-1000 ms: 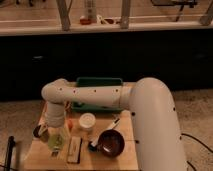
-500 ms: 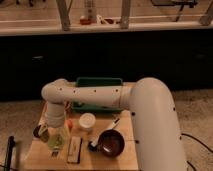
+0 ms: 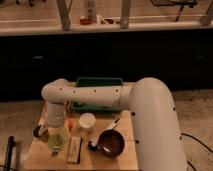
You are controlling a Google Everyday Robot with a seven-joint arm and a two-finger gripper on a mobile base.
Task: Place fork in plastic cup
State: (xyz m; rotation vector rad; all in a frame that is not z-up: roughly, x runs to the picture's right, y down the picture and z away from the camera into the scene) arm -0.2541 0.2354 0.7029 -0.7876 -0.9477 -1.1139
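While the big white arm [image 3: 150, 115] is reaching over the wooden bench [image 3: 100, 162] from the right side, it is bending down at its left end. The end effector [image 3: 56, 128] is hanging right at the top of the plastic cup [image 3: 58, 141]. I cannot tell if the end effector is open or closed, because the arm's wrist and the cup are hiding it. I cannot make out the fork either.

The plastic cup is standing upright near the front left of the bench. It is tall and see-through, and it is looking yellow-green. A small dark metal cup [image 3: 39, 133] is sitting just beside it on the left. A short white round container [image 3: 86, 121] is sitting near it on the right, a little farther back. A flat, long block [image 3: 75, 149] is lying just to the right of the plastic cup, near the front edge.

A dark bowl [image 3: 111, 144] is sitting near the front right of the bench, and a stick-like handle [image 3: 113, 125] is lying beside it. A green tray [image 3: 98, 81] is sitting at the back, partly hidden behind the arm.
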